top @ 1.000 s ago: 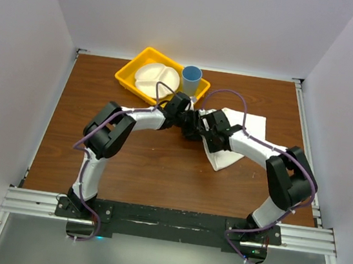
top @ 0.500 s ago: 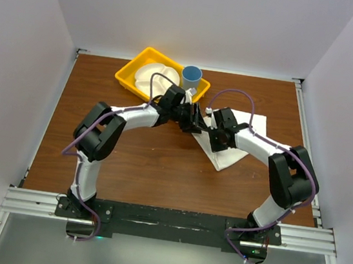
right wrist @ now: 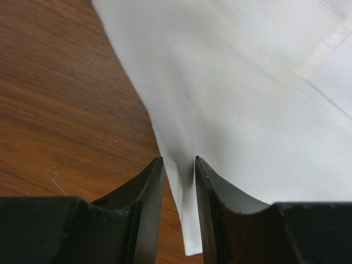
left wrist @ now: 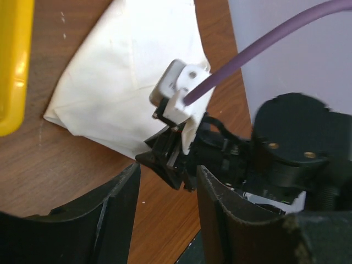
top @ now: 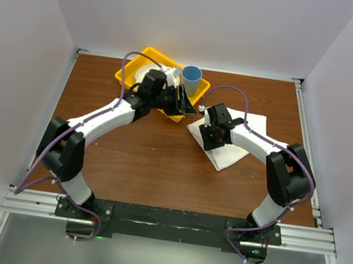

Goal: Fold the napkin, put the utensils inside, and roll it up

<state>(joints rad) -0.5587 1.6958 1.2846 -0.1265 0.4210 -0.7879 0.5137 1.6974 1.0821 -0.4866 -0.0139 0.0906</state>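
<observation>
Our right fingers [right wrist: 144,192] stand part open over a fold at the napkin [right wrist: 247,82] edge. Our left fingers [left wrist: 115,209] stand spread, holding nothing. The napkin lies on the surface [top: 127,158] beside the yellow tray [left wrist: 11,66], partly hidden under the right arm.

Overhead and wrist views, napkin [top: 228,157] shared

The napkin [top: 228,157] is seen as plain white, as is the divided plate [top: 150,71]. The tray [left wrist: 14,66] is coloured yellow, the cup [top: 191,77] light blue, and the cables [left wrist: 275,43] purple. The surface [top: 146,160] is patterned with brown wood grain.
</observation>
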